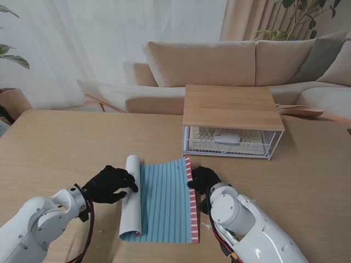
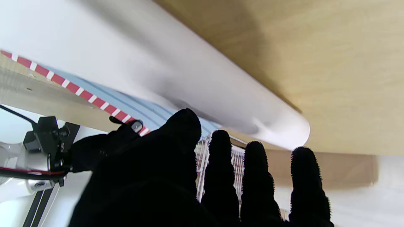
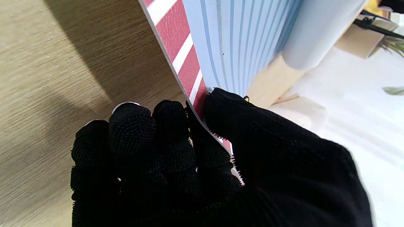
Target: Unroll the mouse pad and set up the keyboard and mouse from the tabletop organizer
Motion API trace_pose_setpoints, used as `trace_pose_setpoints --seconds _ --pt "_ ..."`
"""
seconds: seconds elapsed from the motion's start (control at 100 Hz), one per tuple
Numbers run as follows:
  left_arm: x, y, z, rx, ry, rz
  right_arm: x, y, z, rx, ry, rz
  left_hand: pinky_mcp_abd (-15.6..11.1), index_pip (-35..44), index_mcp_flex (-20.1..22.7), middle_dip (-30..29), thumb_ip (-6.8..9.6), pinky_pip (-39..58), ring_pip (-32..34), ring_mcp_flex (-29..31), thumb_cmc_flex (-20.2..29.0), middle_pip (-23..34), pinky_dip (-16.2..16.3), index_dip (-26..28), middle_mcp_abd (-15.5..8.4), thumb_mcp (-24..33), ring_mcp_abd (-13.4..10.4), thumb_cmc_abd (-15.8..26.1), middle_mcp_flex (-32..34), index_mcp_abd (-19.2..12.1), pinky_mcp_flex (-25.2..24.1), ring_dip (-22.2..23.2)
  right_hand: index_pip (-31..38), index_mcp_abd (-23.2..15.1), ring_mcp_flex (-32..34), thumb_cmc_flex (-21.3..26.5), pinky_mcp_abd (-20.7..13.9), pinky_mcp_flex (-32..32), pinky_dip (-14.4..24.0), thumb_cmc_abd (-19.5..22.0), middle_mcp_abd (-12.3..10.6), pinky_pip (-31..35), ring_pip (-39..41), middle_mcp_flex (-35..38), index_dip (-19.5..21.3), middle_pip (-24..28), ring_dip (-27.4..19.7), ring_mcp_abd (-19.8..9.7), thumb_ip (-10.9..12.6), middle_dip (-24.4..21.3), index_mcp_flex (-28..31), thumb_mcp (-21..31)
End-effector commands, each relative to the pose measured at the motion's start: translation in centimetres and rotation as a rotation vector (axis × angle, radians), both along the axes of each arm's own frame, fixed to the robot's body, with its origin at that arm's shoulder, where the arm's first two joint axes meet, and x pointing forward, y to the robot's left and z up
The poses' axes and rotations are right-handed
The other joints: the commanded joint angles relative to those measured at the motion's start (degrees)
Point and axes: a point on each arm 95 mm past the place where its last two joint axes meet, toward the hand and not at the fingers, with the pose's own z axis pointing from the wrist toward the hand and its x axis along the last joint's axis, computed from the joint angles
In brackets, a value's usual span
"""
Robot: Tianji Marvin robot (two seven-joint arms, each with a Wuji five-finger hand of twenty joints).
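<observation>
The mouse pad (image 1: 164,200) lies partly unrolled near my edge of the table, blue-striped with a red-and-white border (image 1: 192,203) along its right side. Its white rolled part (image 1: 131,197) stands on the left of the flat part. My left hand (image 1: 109,184) rests against that roll (image 2: 189,72), fingers (image 2: 255,176) bent and apart, thumb touching it. My right hand (image 1: 203,179) pinches the pad's red border (image 3: 189,63) between thumb and fingers (image 3: 164,126), lifting that edge off the table. The keyboard (image 1: 249,143) and the white mouse (image 1: 226,137) lie in the wire organizer (image 1: 233,109).
The organizer has a wooden top and stands farther from me, to the right of the pad. Beyond the table are a beige sofa (image 1: 219,66) and curtains. Bare wood lies to the left of the roll and right of my right arm (image 1: 247,224).
</observation>
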Motion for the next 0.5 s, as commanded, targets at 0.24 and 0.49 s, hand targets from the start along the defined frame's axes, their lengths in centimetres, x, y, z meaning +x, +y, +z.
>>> trace_pose_setpoints --seconds 0.24,0.49 --pt "0.0 -3.2 2.2 -0.126 -0.064 -0.012 -0.2 0.5 -0.2 0.024 0.011 0.002 1.4 -0.7 0.5 -0.1 -1.41 1.5 0.0 0.2 -1.4 -1.1 0.6 -0.6 0.0 0.6 -0.4 0.6 -0.3 0.0 -0.9 -0.6 2.1 -0.8 -0.2 2.6 -2.6 -1.6 2.8 1.0 5.2 4.2 1.2 -0.5 1.6 3.1 0.8 1.8 1.6 0.5 0.1 2.9" --pt "0.4 -4.0 -0.6 -0.044 0.12 -0.062 -0.3 0.7 -0.4 0.029 0.021 0.016 1.0 -1.0 1.0 -0.4 -2.82 -3.5 -0.5 2.5 -3.2 -1.5 -1.9 -0.9 0.0 -4.5 -1.1 2.4 2.4 -0.2 -0.5 -0.7 2.1 -1.0 -0.8 2.7 -3.0 -2.4 2.9 1.2 5.1 4.0 1.2 -0.8 1.9 3.1 0.8 1.9 1.7 0.3 -0.2 2.8"
